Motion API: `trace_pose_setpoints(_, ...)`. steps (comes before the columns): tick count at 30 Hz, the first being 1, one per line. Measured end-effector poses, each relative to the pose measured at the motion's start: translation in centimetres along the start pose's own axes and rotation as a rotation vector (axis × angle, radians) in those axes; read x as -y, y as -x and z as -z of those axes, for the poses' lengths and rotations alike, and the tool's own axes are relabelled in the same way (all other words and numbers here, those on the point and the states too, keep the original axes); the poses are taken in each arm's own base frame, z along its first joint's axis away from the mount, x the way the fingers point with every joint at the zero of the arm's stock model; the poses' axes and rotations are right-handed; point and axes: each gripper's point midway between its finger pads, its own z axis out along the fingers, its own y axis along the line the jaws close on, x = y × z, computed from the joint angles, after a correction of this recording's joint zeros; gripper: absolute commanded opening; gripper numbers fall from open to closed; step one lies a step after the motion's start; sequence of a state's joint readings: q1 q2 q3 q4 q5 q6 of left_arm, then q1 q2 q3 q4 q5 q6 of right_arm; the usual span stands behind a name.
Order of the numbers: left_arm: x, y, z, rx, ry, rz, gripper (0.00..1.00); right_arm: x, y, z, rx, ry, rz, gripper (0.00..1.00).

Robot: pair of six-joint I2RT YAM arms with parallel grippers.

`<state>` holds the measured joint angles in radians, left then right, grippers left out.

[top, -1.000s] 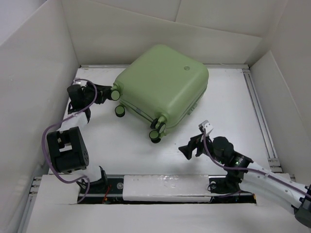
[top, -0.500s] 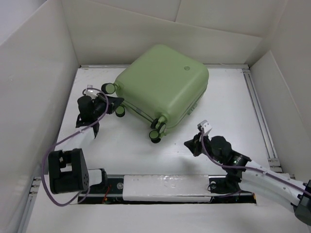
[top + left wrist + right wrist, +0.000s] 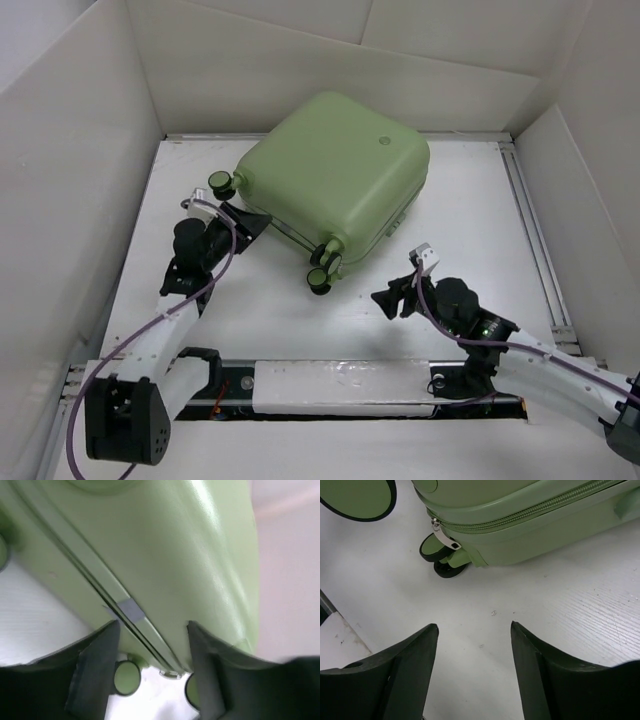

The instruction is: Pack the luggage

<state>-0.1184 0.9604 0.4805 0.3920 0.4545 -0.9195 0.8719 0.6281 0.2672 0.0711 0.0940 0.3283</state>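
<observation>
The luggage (image 3: 335, 175) is a pale sage-green hard-shell suitcase lying flat and closed at the back centre, with its silver badge (image 3: 383, 141) facing up. My left gripper (image 3: 255, 220) is open at the suitcase's near-left edge. In the left wrist view (image 3: 153, 625) its jaws stand either side of the zip seam, just below a grey tab (image 3: 129, 611). My right gripper (image 3: 388, 298) is open and empty over the bare table, a short way in front of the suitcase's near wheels (image 3: 320, 276). In the right wrist view (image 3: 473, 626) the zip pull (image 3: 445, 536) shows above it.
White walls box in the table (image 3: 470, 220) at the left, back and right. A metal rail (image 3: 535, 240) runs along the right side. A wheel (image 3: 221, 182) sticks out at the suitcase's left corner. The arm bases sit on the strip (image 3: 330, 385) at the near edge.
My left arm has moved a short way along the suitcase's near-left edge. My right gripper has shifted only slightly. The suitcase has stayed in place.
</observation>
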Motion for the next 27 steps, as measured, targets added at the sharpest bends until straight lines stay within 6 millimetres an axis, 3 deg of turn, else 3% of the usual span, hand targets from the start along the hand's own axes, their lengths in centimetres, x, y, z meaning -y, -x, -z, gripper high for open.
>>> trace_pose_setpoints(1,-0.3,0.5,0.3,0.029,0.034,-0.021,0.65,0.0,0.0,0.0,0.000,-0.001,0.001,0.67)
trace_pose_setpoints(2,-0.6,1.2,0.6,0.059,0.065,-0.041,0.65,0.1,0.0,0.0,-0.001,-0.002,0.004,0.67)
trace_pose_setpoints(5,-0.1,2.2,1.1,0.094,0.079,-0.095,0.45,0.1,0.1,0.1,0.006,0.000,0.011,0.67)
trace_pose_setpoints(8,0.9,1.3,1.2,0.047,0.029,-0.136,0.45,0.0,0.3,0.2,0.016,0.001,0.011,0.65)
trace_pose_setpoints(9,1.1,0.7,1.1,0.026,0.016,-0.148,0.48,0.1,0.3,0.2,0.016,0.001,0.013,0.52)
trace_pose_setpoints(11,1.9,-1.8,0.8,-0.052,-0.014,-0.193,0.54,0.1,0.2,0.2,0.016,0.000,0.020,0.34)
trace_pose_setpoints(13,3.2,-6.0,0.5,-0.164,-0.051,-0.257,0.59,0.2,0.1,0.1,0.013,-0.002,0.020,0.05)
trace_pose_setpoints(14,4.1,-8.5,0.6,-0.234,-0.077,-0.289,0.64,0.2,0.0,0.0,0.008,-0.004,0.022,0.00)
trace_pose_setpoints(15,4.9,-10.5,0.5,-0.263,-0.087,-0.331,0.67,0.3,-0.1,0.0,0.001,-0.006,0.022,0.00)
trace_pose_setpoints(18,7.4,-13.6,1.1,-0.311,-0.138,-0.410,0.75,0.2,-0.4,-0.1,-0.010,-0.004,0.022,0.00)
trace_pose_setpoints(20,8.3,-14.3,1.2,-0.320,-0.151,-0.439,0.77,0.1,-0.4,-0.1,-0.010,0.002,0.025,0.14)
trace_pose_setpoints(24,8.5,-14.1,-0.4,-0.312,-0.115,-0.465,0.70,0.0,-0.3,0.1,0.003,0.007,0.021,0.27)
trace_pose_setpoints(27,7.8,-15.5,-1.3,-0.345,-0.089,-0.482,0.67,0.0,-0.4,0.2,0.008,0.008,0.022,0.33)
